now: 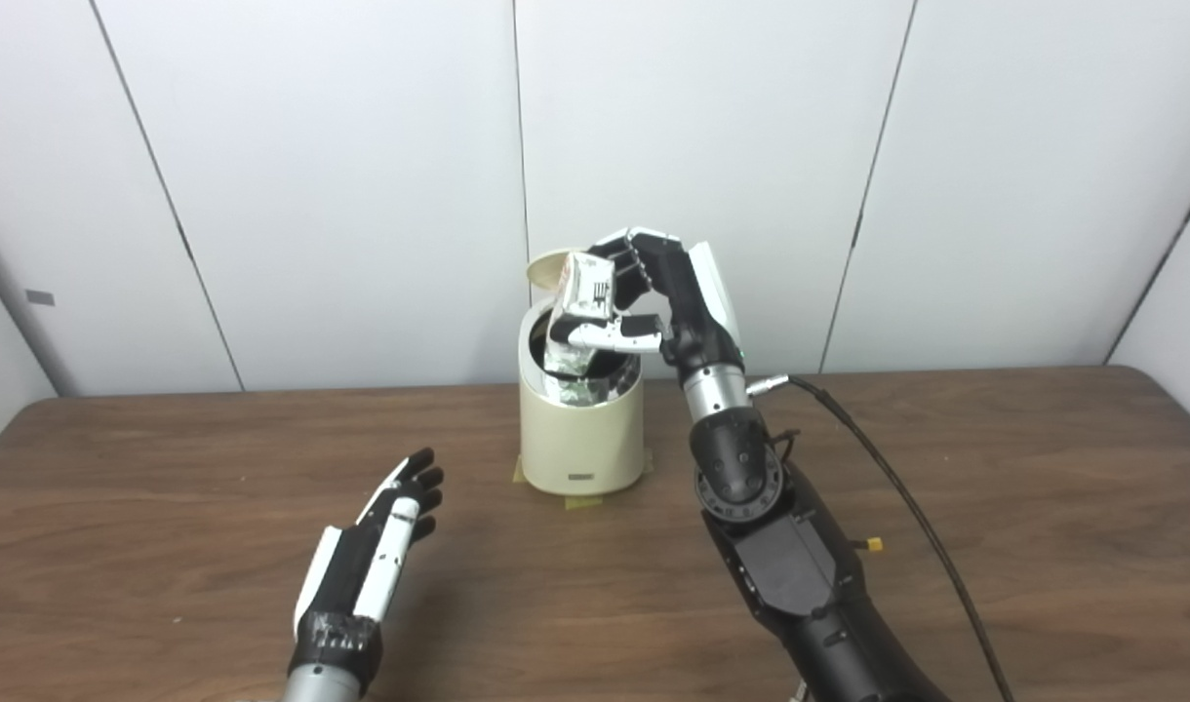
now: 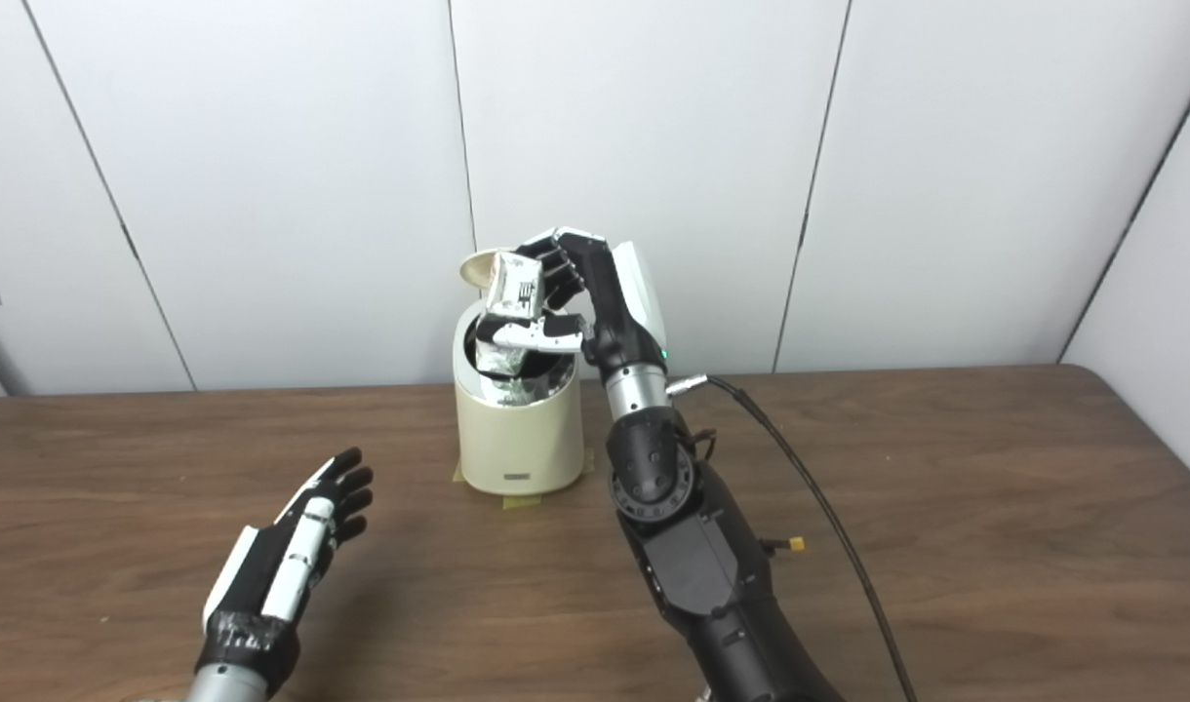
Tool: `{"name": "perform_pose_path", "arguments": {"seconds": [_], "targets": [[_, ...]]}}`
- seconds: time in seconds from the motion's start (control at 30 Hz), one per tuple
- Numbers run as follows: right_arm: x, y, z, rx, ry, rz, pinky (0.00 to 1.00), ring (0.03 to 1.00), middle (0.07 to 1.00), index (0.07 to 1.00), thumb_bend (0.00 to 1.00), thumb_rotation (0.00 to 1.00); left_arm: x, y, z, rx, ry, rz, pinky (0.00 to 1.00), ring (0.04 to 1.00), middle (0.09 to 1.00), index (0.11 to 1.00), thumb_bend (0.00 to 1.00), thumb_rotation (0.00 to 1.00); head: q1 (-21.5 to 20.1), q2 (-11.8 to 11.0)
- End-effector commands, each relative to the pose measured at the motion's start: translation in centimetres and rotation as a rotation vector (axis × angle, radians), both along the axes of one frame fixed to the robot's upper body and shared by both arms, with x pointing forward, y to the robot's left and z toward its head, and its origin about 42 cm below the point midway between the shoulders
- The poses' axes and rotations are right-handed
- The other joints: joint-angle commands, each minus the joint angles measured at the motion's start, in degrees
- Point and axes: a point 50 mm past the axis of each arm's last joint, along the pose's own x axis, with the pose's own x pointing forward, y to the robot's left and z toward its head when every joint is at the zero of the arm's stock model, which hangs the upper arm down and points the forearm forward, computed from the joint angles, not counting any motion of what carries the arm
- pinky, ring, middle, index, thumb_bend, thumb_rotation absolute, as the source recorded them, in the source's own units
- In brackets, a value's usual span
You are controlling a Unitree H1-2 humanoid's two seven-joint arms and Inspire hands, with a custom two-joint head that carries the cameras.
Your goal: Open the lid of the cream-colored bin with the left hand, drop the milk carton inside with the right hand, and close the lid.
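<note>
Brown wood of the table (image 1: 995, 546) is nearest, and low over it hangs the left hand (image 1: 376, 551), fingers apart, holding nothing. Farther back stands the bin (image 1: 580, 429), its lid (image 1: 546, 268) tipped up behind the mouth. The right hand (image 1: 654, 292) is clamped on the carton (image 1: 580, 302), which hangs tilted over the mouth, its lower end seemingly already inside. To do the drop well, I think the fingers should open only when the carton points straight down, clear of the rim and lid.

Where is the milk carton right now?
The milk carton is centre frame in the right hand, over the open mouth of the cream-colored bin.
</note>
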Motion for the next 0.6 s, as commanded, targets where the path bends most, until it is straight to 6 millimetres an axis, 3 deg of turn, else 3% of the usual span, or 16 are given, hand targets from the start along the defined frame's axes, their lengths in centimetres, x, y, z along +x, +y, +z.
{"name": "perform_pose_path", "arguments": {"seconds": [0.0, 0.57], "targets": [[0.1, 0.2, 3.2, 0.009, -0.134, 0.024, 0.39, 0.443, 0.500, 0.470, 0.52, 0.00, 0.4, 0.0, 2.3, -0.006, -0.099, -0.011, 0.90, 0.920, 0.920, 0.936, 0.37, 0.89, 0.21, 0.23], [-0.2, -1.1, 1.8, -0.065, -0.098, 0.007, 0.43, 0.440, 0.525, 0.473, 0.52, 0.00, 0.2, 1.1, 2.3, 0.008, -0.099, -0.007, 0.92, 0.925, 0.925, 0.931, 0.39, 0.87, -0.35, 0.81]]}}
